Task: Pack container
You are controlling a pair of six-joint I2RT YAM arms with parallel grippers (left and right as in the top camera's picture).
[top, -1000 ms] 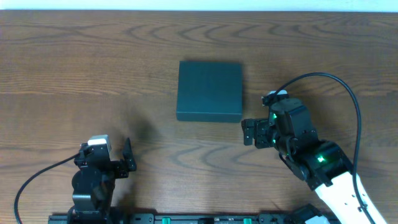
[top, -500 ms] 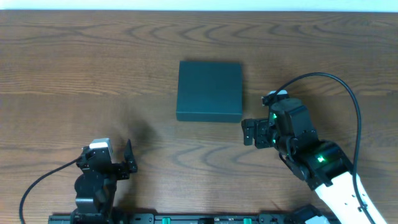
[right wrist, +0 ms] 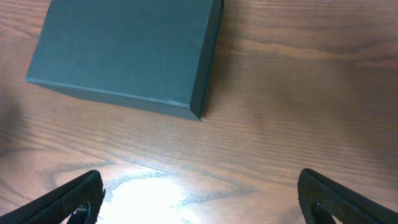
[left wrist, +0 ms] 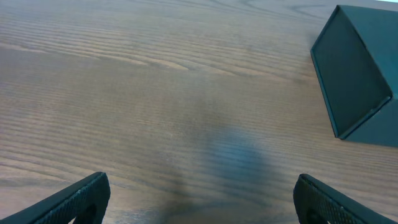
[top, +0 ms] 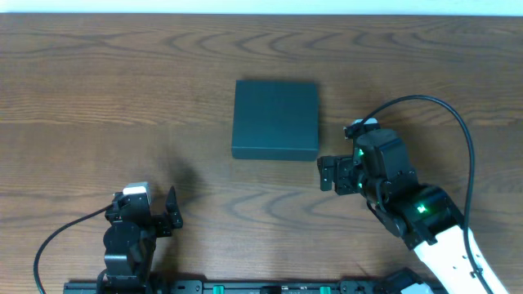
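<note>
The dark teal container [top: 275,118] sits near the middle of the wooden counter [top: 98,98], flat on its side with its opening facing left, so some of the dark inside shows. No snack packs or other loose goods lie anywhere on the counter in any view. The right hand [top: 327,173] hovers just beside the container's near right corner, not touching it; its wrist view shows the two fingers spread wide with bare wood between them, so it is released and empty. The left hand [top: 169,214] is well apart from the container, low at the near edge, likewise spread and holding nothing. Judging from the open left side and the absence of items, packing looks finished, or else not begun; the pictures cannot settle which
</note>
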